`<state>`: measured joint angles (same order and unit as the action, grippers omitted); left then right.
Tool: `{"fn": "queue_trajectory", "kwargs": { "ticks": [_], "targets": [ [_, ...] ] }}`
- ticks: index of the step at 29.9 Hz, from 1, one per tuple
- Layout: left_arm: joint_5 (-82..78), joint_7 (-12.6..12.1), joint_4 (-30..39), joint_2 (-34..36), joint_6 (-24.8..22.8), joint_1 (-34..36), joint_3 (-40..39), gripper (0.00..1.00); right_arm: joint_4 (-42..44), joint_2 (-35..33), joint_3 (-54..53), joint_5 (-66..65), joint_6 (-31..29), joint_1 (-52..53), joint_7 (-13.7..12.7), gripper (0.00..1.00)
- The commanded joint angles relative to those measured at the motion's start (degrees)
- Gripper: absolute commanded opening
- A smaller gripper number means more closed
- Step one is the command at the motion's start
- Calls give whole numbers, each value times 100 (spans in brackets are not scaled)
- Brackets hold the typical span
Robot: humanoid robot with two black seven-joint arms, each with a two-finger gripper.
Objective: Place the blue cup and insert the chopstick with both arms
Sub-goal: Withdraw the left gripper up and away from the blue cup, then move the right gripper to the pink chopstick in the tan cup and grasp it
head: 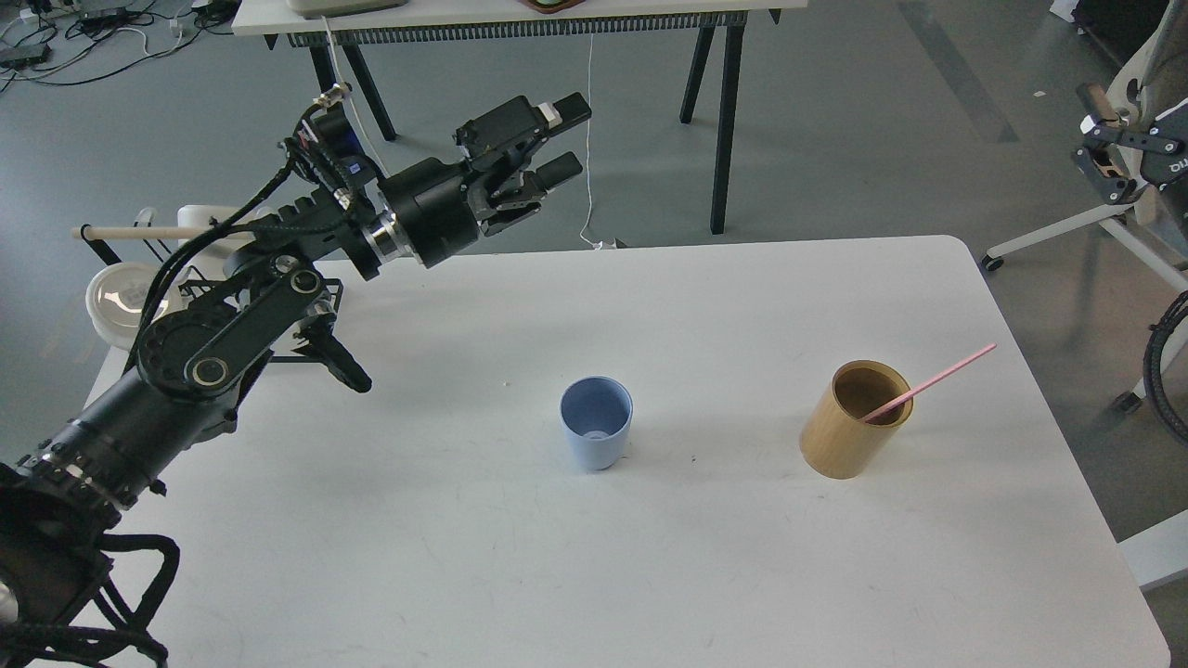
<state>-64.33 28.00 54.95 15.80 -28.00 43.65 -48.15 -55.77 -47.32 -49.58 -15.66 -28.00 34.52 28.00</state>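
Observation:
The blue cup [596,425] stands upright and empty on the white table [520,557], near its middle. The pink chopstick [931,380] leans in the tan wooden holder [852,422] to the cup's right, with its upper end pointing up and right. My left gripper [568,137] is open and empty, raised well above and behind the cup. My right gripper [1093,148] shows at the right edge of the view, off the table, with its fingers apart and nothing between them.
A black wire rack with a pale wooden rod [139,232] and a white round dish [121,295] stand at the table's far left. Another table [520,23] stands behind. An office chair base [1067,232] is to the right.

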Motion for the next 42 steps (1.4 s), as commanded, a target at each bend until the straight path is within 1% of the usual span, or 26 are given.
{"fn": "queue_trajectory", "kwargs": {
  "ticks": [1,3,7,10,11,14,18,21,23,25,28,33,42],
  "targets": [
    [385,0,209,89,0,-339,-624,96,-424,-434,-8,-1418,0,107,0,100],
    [509,0,279,177,0,-419,-774,96,-837,-716,-8,-2209,0,116,0,100],
    [685,0,446,397,0,-506,-828,96,-1917,-1304,10,-3843,0,64,0,100],
    [738,0,473,494,0,-542,-828,96,-2524,-1648,62,-4995,0,-76,0,100],
    [738,0,473,511,0,-568,-828,96,-2674,-1718,71,-5321,83,-181,0,100],
    [738,0,473,520,0,-674,-836,96,-2886,-1824,133,-6165,916,-480,0,100],
    [738,0,481,494,0,-770,-828,96,-2904,-1886,369,-7001,2181,-893,0,100],
    [738,0,473,459,0,-805,-828,96,-2878,-1886,642,-7134,3043,-1139,0,100],
    [738,0,473,450,0,-840,-828,96,-2869,-1886,861,-7135,3492,-1272,0,99],
    [738,0,473,433,0,-849,-819,97,-2799,-1877,1064,-7126,3835,-1377,0,99],
    [738,0,473,424,0,-858,-819,97,-2623,-1825,1205,-7047,4188,-1544,0,99],
    [738,0,473,415,0,-885,-819,97,-2430,-1702,1214,-6951,4575,-1887,0,99],
    [738,0,464,406,0,-929,-810,97,-2289,-1245,1223,-6845,4707,-2274,0,97]
  ]
}}
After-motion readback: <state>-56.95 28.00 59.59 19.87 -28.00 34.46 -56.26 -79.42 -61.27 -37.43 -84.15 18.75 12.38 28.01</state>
